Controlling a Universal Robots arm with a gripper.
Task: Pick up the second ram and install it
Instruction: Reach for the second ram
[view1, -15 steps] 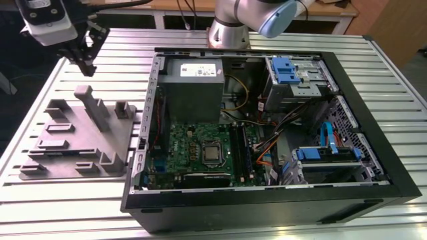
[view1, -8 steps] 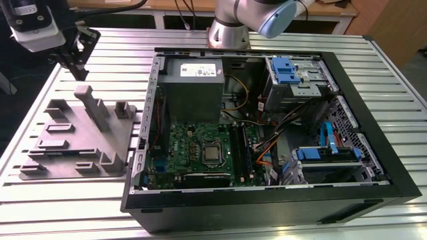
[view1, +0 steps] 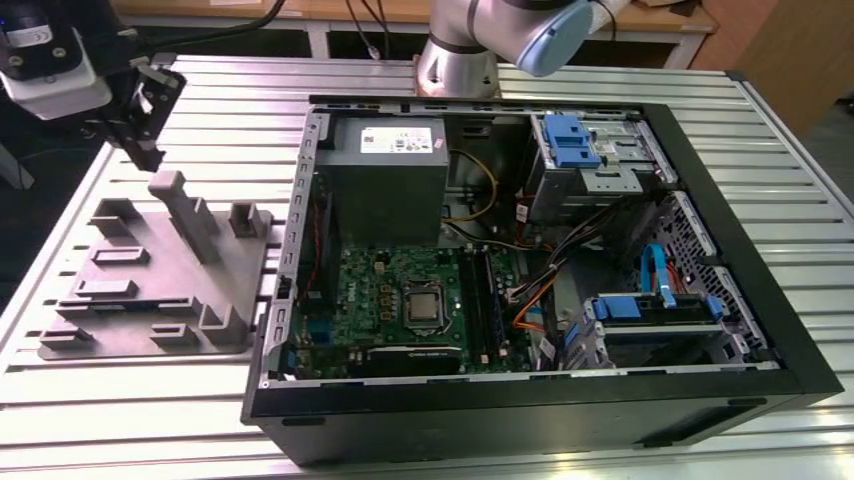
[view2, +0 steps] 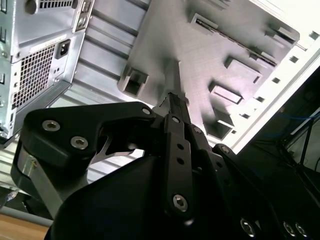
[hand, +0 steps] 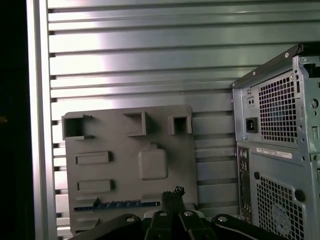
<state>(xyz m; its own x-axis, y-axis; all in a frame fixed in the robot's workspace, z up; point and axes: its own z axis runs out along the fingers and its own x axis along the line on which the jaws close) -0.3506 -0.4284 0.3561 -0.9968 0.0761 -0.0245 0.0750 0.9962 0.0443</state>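
The black pincer (hand: 172, 192), closed on nothing, hangs over the long, thin blackish-green memory stick (hand: 117, 204) slotted along one edge of the grey moulded plastic tray (hand: 125, 145): probably light, stiff, fragile, best pinched mid-length across its flat faces.

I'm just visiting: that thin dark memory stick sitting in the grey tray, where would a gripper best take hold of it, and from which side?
The second ram seems to stand on edge in a slot of the grey tray, with its long top edge exposed. Best guess: come straight down from above and pinch its two flat faces near mid-length, so it lifts level.
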